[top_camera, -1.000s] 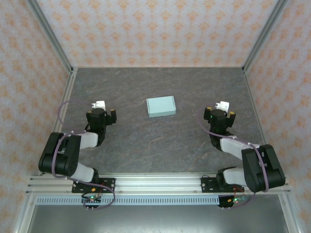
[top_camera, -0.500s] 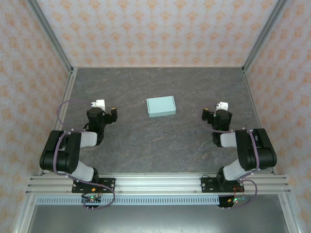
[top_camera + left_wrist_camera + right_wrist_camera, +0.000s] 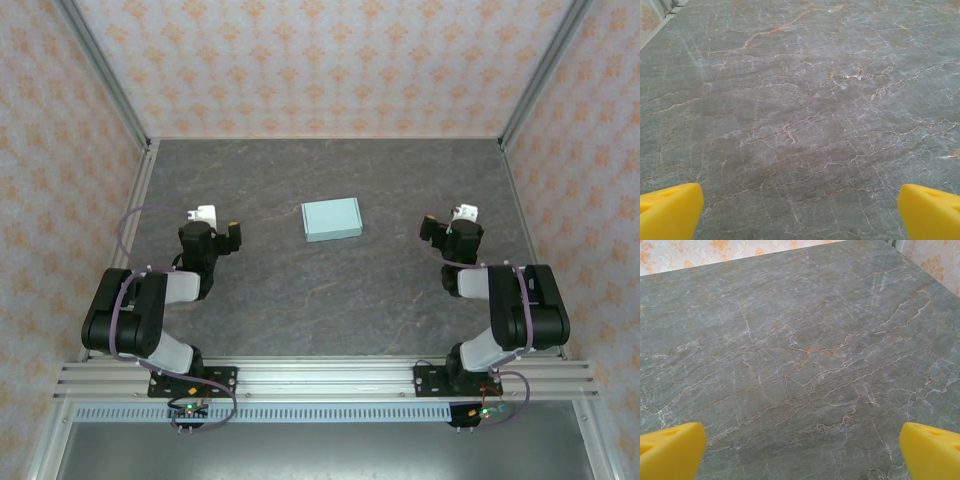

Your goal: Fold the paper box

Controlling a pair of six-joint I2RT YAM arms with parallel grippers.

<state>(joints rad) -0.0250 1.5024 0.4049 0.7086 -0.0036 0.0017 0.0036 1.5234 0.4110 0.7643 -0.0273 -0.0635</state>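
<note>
Both pairs of fingers (image 3: 670,210) wide — paper box (image 3: 331,219) between, well apart

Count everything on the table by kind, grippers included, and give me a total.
paper box: 1
grippers, the left gripper and the right gripper, both open: 2
Total: 3

Left tool (image 3: 800,214) and right tool (image 3: 801,454), both wide open, downward tilt.

place: robot lab cell | aluminium rail (image 3: 320,380), patterned wall panels (image 3: 320,60), stone-look tabletop (image 3: 320,295)
</note>
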